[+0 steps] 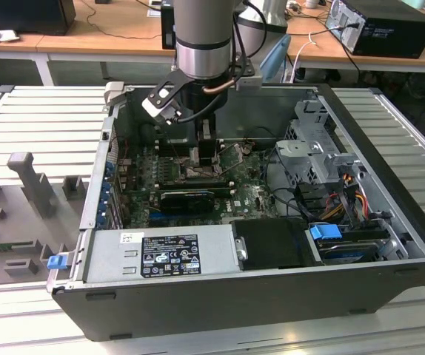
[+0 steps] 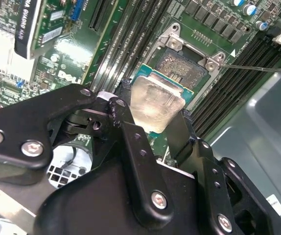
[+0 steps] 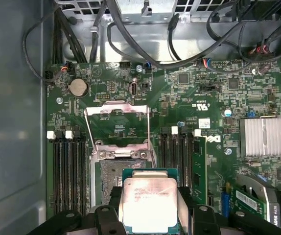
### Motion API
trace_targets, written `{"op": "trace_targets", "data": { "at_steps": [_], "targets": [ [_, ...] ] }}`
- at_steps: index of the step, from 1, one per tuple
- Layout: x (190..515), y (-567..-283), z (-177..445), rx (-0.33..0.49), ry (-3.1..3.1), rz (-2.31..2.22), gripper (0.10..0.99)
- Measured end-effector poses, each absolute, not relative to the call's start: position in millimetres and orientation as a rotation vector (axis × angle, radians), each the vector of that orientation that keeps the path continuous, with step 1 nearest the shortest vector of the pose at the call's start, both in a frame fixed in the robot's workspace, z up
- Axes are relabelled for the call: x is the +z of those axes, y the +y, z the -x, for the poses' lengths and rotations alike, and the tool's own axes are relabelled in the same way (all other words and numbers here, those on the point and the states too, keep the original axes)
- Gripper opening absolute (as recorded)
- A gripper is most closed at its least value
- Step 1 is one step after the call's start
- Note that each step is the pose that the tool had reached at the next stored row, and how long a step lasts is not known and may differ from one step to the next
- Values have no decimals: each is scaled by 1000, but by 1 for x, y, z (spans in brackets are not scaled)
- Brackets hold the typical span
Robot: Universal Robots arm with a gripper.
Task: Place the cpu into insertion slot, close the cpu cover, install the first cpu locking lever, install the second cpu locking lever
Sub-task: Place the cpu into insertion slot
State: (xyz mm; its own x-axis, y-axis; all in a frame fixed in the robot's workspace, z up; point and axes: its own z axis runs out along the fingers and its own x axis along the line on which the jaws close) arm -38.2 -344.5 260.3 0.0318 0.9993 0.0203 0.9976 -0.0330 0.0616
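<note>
Robotics or electronics lab: open computer case (image 1: 257, 296) lying on a slatted metal desk (image 1: 42, 118), robot arm (image 1: 201, 37) over it, grey fixtures (image 1: 31, 181) beside, wooden benches (image 1: 101, 33) behind with cables (image 1: 301, 52) and a black computer (image 1: 390, 26).

In the exterior view the room light is bright and even, while the inside of the open computer case (image 1: 286, 292) lies in soft shadow. In both wrist views the cpu (image 2: 156, 100) (image 3: 148, 203) shines with pale glare against the dimmer green circuit board (image 3: 214, 98).
</note>
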Motion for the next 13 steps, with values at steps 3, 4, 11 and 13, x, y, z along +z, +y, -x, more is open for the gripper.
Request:
{"op": "trace_targets", "data": {
  "at_steps": [3, 4, 11, 13],
  "targets": [
    [254, -339, 38, 90, 2170, -2229, 529],
    [251, -337, 38, 91, 2179, -2219, 529],
    [238, -333, 39, 92, 2206, -2192, 529],
    [235, -332, 39, 92, 2207, -2192, 529]
  ]
}}
